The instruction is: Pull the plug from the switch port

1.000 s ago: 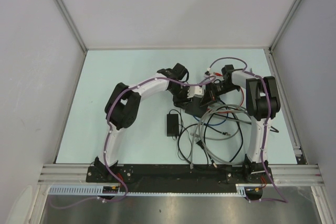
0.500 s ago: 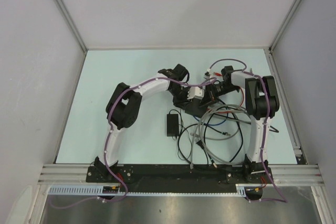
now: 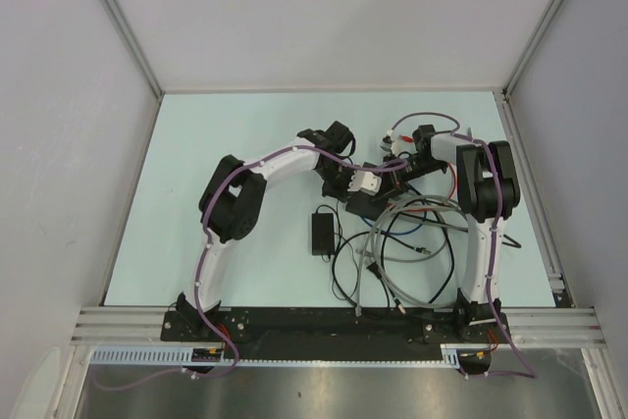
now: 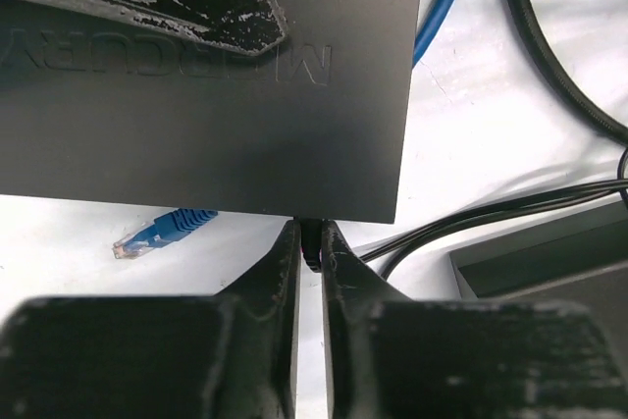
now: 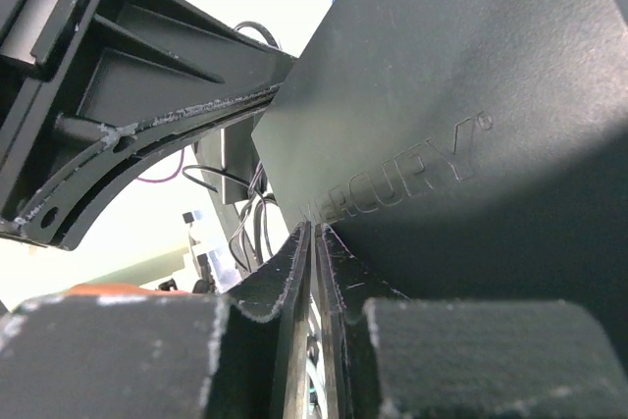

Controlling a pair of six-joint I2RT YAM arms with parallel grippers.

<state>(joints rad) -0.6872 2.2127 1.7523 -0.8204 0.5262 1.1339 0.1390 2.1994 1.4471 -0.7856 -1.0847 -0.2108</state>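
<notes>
1. The switch [image 4: 216, 115] lies on the pale table [image 4: 510, 95], right of centre. It sits between the two wrists, with a tangle of cables on its near side.
2. The plug [image 4: 311, 252] is a small black piece seated in the switch's side edge, close to one corner. Black cords [image 4: 491, 213] run off beside it; I cannot tell which one belongs to the plug.
3. The left gripper [image 4: 310, 233] is clenched on the plug. One finger sits on each side, with the tips right up against the switch's edge.
4. The right gripper [image 5: 312, 235] has its fingers pressed together, with the tips meeting the switch's rim. I cannot tell whether anything is pinched between them. It looks more like a brace against the box than a hold.
5. The switch is probably a stiff, hollow and fairly light box with a matte shell. On this smooth table it would likely slide with the plug, so it needs steadying during the pull.
6. The plug is hard and short, so it offers little surface to grip. The place to hold it is its moulded body, not the cord, which is soft and would only stretch or slip.
7. The plug is probably a friction fit. A straight pull along the port's axis suits it best, since a sideways pull could lever the socket.
8. A loose blue connector [image 4: 162, 231] lies unplugged on the table just beside the switch. It is not the piece to pull.
</notes>
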